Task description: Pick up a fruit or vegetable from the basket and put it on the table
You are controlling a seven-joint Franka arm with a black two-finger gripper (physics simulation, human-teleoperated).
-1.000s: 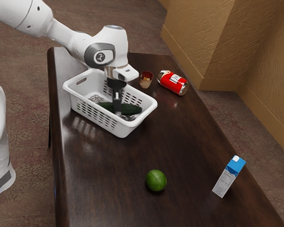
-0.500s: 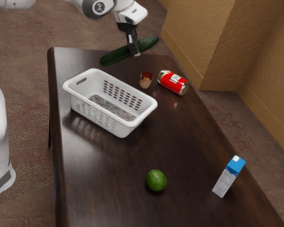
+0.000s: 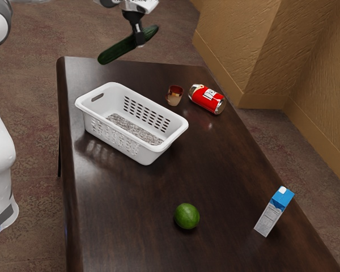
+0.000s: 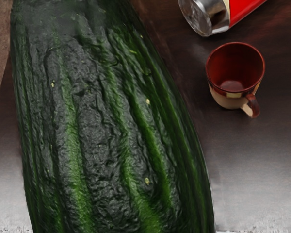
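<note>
Exterior view: your gripper [image 3: 139, 39] pinches the cucumber [image 3: 115, 52] aloft, fingers parted by its girth. You're mid-transfer; next, lower it onto bare desk [image 3: 221, 164] and release.

**Dark green in your black gripper [image 3: 140, 38]**

You see a cucumber [image 4: 106, 121] there, streaked lighter green with pale flecks. Below the gripper, your mug [image 4: 235, 73] is red inside, cream outside; your can [image 3: 207, 99] is red, white-labelled, silver-ended; your basket [image 3: 153, 155] is white. Farther from it, you have a mottled green fruit [image 3: 187, 216] and a blue-topped grey carton [image 3: 268, 219].
</note>
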